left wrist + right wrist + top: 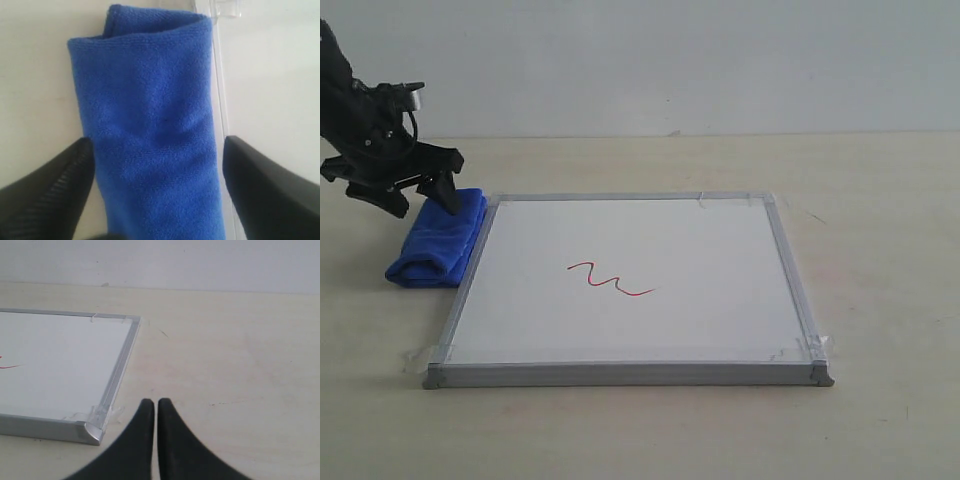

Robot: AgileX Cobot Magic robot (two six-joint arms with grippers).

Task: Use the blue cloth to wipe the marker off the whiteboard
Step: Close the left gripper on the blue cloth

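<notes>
A pale beige worktop [880,200] runs back to a plain white wall [670,60]. Towards the worktop's left edge, the left gripper [422,203] points steeply down over the far end of the blue cloth [438,240]. Its jaws are spread wide, one finger on each side of the roll, not clamping it. The cloth lies lengthwise along the left frame of the whiteboard [630,330], which sits flat mid-worktop. The red marker squiggle [610,278] crosses the board's centre. The right gripper [156,412] is held well above bare worktop beside the board's near right corner, fingertips pressed together and holding nothing.
</notes>
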